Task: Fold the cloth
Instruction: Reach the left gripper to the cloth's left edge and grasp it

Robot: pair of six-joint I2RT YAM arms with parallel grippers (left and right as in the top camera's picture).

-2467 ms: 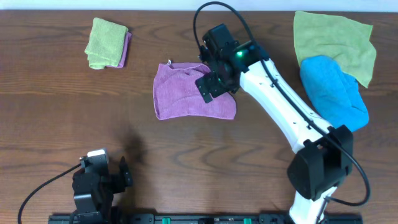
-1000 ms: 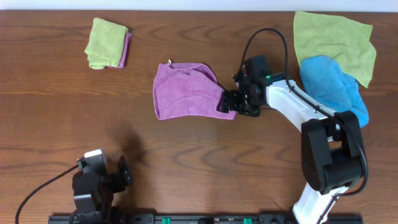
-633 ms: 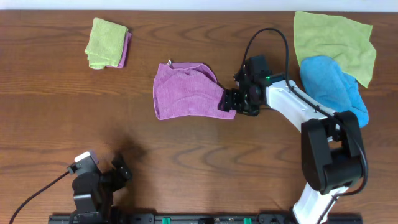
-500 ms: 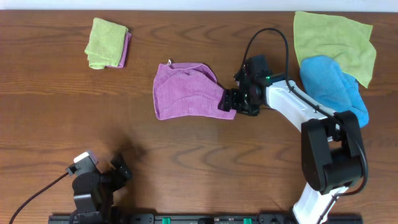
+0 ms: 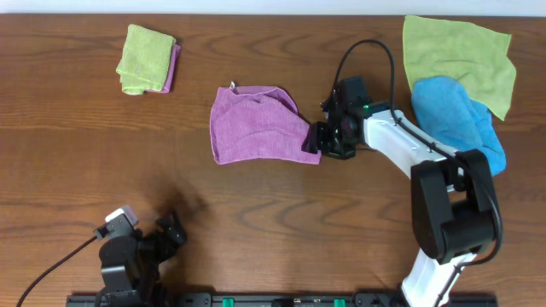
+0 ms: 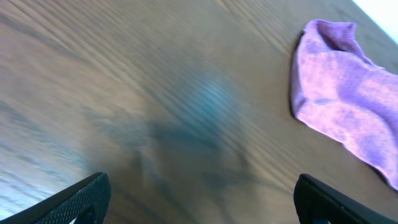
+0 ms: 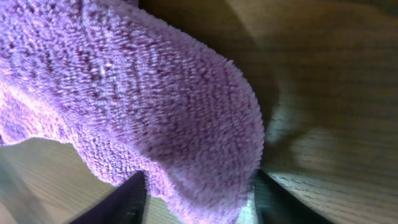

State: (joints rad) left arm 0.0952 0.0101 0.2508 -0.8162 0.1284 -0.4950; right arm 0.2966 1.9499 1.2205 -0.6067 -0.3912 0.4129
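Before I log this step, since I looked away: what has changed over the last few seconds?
The right gripper left the top of the cloth and dropped to its right edge, fingers on either side. The left gripper shifted slightly. The cloth, blue cloth and yellow-green cloths stayed put.

cloth point(image 5: 256, 124) mid-table, right end effector point(image 5: 316, 142) at its right edge, folded stack point(image 5: 147, 58) far left, loose cloths point(image 5: 456, 60) far right
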